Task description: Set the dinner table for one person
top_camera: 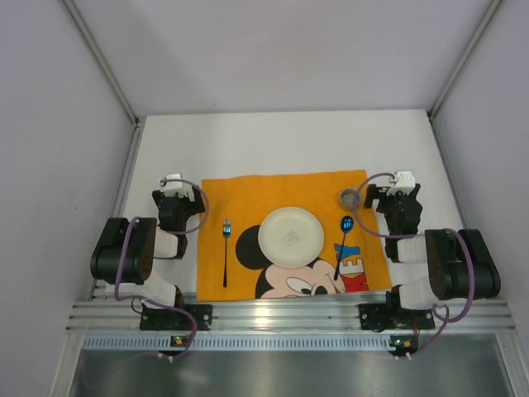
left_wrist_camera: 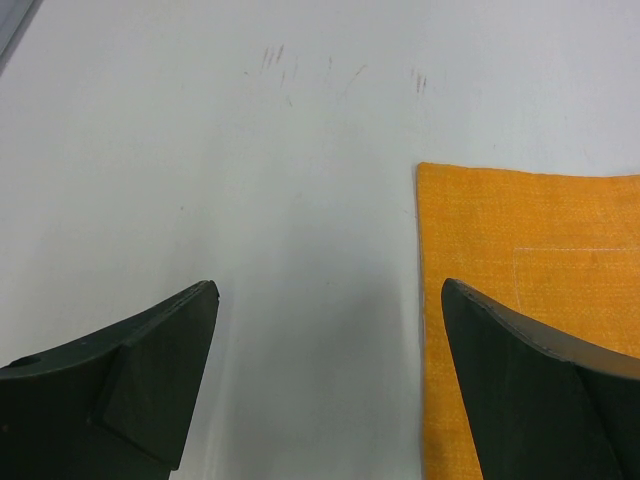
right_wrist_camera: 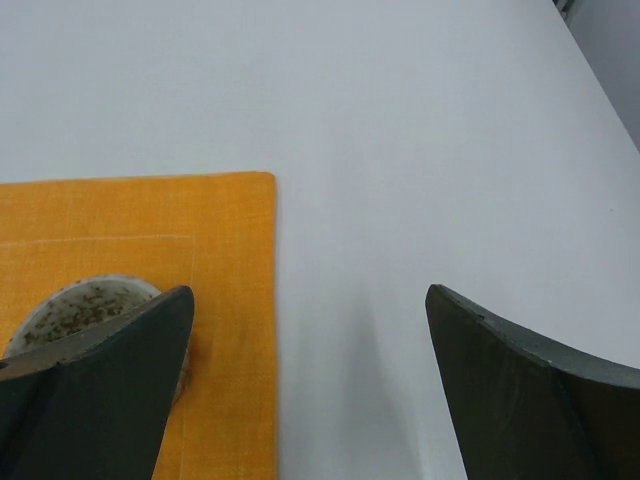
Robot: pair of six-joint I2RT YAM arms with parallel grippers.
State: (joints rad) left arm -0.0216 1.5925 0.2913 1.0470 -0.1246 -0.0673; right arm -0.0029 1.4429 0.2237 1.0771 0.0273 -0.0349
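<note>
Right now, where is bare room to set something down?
Bare: the table strip between the cloth's far edge and the back wall. Crowded: fork, plate and spoon across the cloth, cup on its far right corner, left hand and right hand beside it.

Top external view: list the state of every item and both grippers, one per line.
Orange cloth: spread flat on the dinner table.
Plate: upright, empty, mid-cloth.
Fork: lying flat left of the plate.
Spoon: lying flat right of the plate.
Speckled cup: upright at the cloth's far right corner.
Left gripper: open, empty.
Right gripper: open, empty.
</note>
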